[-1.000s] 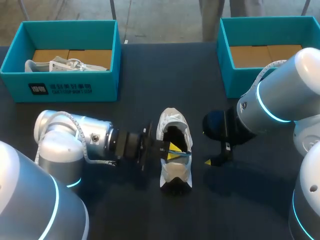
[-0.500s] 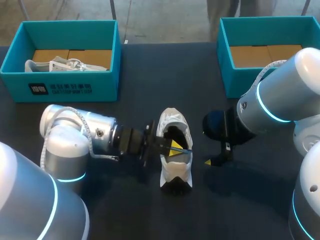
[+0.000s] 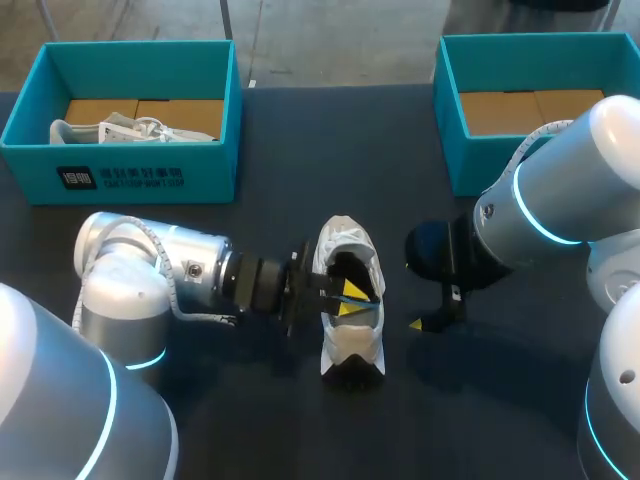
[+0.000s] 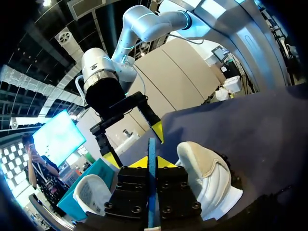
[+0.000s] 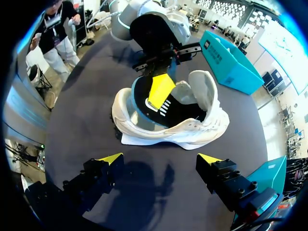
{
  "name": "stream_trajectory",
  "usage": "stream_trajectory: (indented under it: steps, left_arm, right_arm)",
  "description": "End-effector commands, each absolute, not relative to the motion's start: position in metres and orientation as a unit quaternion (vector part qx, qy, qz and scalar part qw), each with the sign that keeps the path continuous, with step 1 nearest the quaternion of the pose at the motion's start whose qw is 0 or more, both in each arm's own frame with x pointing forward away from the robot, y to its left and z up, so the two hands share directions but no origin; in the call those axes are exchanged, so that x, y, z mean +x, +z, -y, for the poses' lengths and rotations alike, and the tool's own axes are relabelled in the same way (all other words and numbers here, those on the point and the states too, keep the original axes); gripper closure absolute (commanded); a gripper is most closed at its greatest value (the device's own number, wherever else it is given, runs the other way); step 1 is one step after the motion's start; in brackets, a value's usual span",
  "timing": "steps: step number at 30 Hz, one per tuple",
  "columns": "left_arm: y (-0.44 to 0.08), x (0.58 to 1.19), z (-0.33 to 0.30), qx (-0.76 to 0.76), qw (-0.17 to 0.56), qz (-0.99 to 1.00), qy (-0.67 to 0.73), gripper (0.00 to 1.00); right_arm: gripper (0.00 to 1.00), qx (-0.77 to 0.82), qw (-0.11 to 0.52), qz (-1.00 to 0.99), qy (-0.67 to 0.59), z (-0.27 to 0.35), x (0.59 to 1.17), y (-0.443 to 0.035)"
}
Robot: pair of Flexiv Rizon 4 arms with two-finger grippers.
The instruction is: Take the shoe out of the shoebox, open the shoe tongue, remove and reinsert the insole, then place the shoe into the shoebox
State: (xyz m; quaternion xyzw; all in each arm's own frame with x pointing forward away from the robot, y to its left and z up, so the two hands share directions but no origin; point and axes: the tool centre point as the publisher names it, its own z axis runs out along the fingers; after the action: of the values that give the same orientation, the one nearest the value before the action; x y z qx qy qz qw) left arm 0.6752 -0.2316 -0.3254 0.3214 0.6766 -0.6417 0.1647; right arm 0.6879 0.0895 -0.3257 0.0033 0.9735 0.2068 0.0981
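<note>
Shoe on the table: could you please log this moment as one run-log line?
shoe: on table | left end effector: in shoe opening, shut on insole | right end effector: open, beside shoe

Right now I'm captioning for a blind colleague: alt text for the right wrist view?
A white mesh sneaker lies on the dark table, the left end effector pinching the dark insole in its opening. The right end effector hovers open just short of it.
</note>
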Motion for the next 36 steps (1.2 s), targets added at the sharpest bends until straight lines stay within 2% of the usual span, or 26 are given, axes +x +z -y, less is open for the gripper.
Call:
stream_trajectory:
  steps: [1,10,16,17,18,19,25,28,29,30,31,36]
  left_arm:
    - [-0.335,0.678,0.231,0.325,0.159,-0.68,-0.638,1.0]
    - [-0.353,0.696,0.233,0.33,0.151,-0.693,-0.624,1.0]
    - [-0.344,0.69,0.233,0.324,0.157,-0.688,-0.631,1.0]
    - [-0.341,0.688,0.232,0.324,0.16,-0.685,-0.632,0.89]
    - [-0.338,0.685,0.232,0.325,0.161,-0.684,-0.633,0.66]
    - [-0.335,0.683,0.231,0.326,0.163,-0.681,-0.635,0.56]
    - [-0.32,0.674,0.22,0.325,0.171,-0.676,-0.639,0.55]
    - [-0.319,0.671,0.219,0.327,0.172,-0.676,-0.637,0.56]
    - [-0.319,0.671,0.219,0.328,0.171,-0.677,-0.637,0.59]
    - [-0.32,0.671,0.219,0.328,0.17,-0.677,-0.637,0.73]
    - [-0.323,0.671,0.22,0.325,0.165,-0.679,-0.638,1.0]
    - [-0.333,0.672,0.223,0.322,0.151,-0.685,-0.636,1.0]
  right_arm:
    - [0.0,0.003,0.099,-0.973,0.207,-0.089,0.687,-0.326]
    - [0.0,0.003,0.099,-0.973,0.207,-0.089,0.687,-0.326]
    - [0.0,0.003,0.099,-0.973,0.207,-0.089,0.687,-0.326]
    - [0.0,0.003,0.099,-0.973,0.207,-0.089,0.687,-0.326]
    - [0.0,0.003,0.099,-0.973,0.207,-0.089,0.687,-0.326]
    - [0.0,0.003,0.099,-0.973,0.207,-0.089,0.687,-0.326]
    - [0.0,0.003,0.099,-0.973,0.207,-0.089,0.687,-0.326]
    - [0.0,0.003,0.099,-0.973,0.207,-0.089,0.687,-0.326]
    - [0.0,0.003,0.099,-0.973,0.207,-0.089,0.687,-0.326]
    - [0.0,0.003,0.099,-0.973,0.207,-0.089,0.687,-0.326]
    - [0.0,0.003,0.099,-0.973,0.207,-0.089,0.687,-0.326]
    - [0.0,0.003,0.099,-0.973,0.207,-0.089,0.687,-0.326]
